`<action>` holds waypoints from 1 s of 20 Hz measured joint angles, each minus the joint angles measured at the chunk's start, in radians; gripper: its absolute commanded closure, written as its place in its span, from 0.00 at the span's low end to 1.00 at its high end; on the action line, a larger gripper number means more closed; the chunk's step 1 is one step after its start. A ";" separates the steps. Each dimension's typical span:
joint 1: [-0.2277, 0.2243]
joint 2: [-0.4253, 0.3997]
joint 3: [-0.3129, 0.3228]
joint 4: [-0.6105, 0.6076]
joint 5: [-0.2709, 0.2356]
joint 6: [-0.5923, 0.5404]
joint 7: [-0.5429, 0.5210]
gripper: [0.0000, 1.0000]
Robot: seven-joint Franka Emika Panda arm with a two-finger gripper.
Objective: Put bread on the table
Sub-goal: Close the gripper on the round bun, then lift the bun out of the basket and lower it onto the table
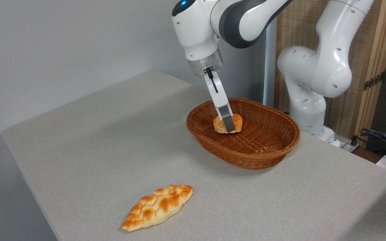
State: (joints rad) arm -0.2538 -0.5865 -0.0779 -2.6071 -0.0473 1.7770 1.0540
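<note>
Nearest the camera, a braided loaf [157, 207] lies flat on the table [79, 150], well apart from everything else; not the target. Mid-table sits an oval wicker basket [263, 157], upright, on the cloth. Inside it, toward the left half, is the bread [237, 121], a small round golden bun; whether it rests on the basket floor or is just lifted off it I cannot tell from this angle. Gripper [228, 124] is reached down into the basket, one grey finger [228, 120] crossing the front face of the bun. The second finger is hidden behind it, so the jaws appear to be still closing on the bun, front and back, though the far contact is not visible. Behind, the white arm rises to its base past the table's far edge; a slatted screen and some cables stand beyond. Judged step: grasp in the basket, carry-out not yet done. Next move calls for a straight lift high enough to clear the rim, then a traverse toward open cloth, likely left or forward, keeping away from the braided loaf, and a low release so the bun does not roll
</note>
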 measured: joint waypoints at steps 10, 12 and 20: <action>0.000 -0.002 0.002 0.122 0.001 -0.143 0.000 0.81; 0.000 0.002 0.009 0.173 0.001 -0.151 0.000 0.81; 0.003 0.318 0.117 0.576 0.001 -0.089 0.000 0.60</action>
State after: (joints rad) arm -0.2503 -0.2688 0.0393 -2.0311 -0.0463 1.6884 1.0544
